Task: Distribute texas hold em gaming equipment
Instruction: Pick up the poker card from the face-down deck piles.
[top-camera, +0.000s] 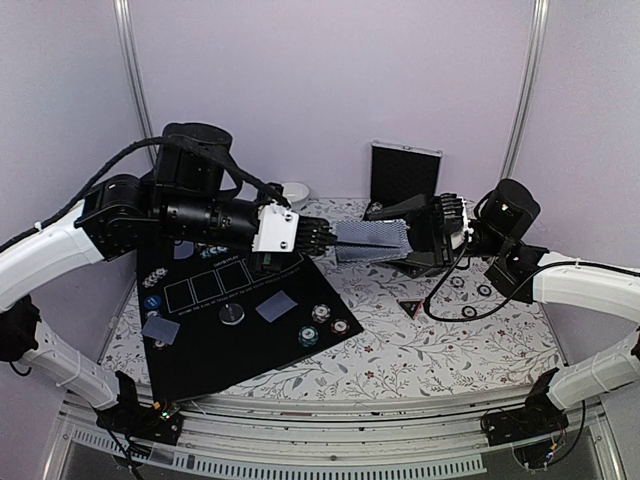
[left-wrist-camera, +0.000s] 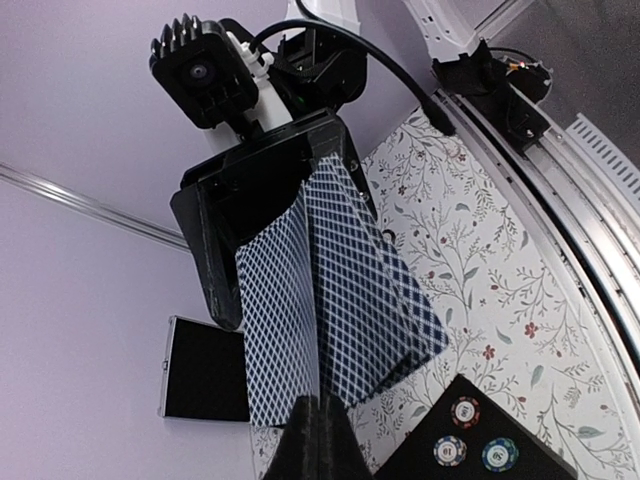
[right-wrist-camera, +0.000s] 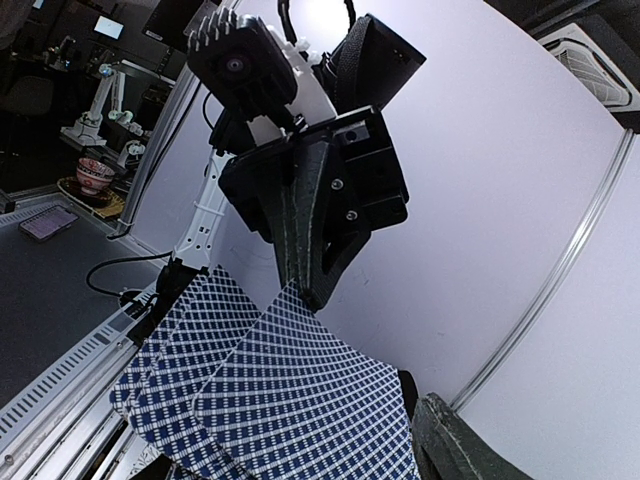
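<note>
Fan of playing cards (top-camera: 372, 238) held mid-air over the tabletop (top-camera: 430, 350), clamped at its right end by the right hand (top-camera: 408, 236). Left hand (top-camera: 322, 237) pressed together on the fan's left edge, probably pinching a single card. Dealing step: next, pull left cleanly, then lower onto the black mat (top-camera: 200, 350).

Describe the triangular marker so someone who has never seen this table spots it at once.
Find the black mat covering the left part of the flowered table. Off the mat's right corner, on the bare cloth, lies the triangular marker, alone. It is the only three-cornered piece, black with red, while the poker chips on the mat are round.
</note>
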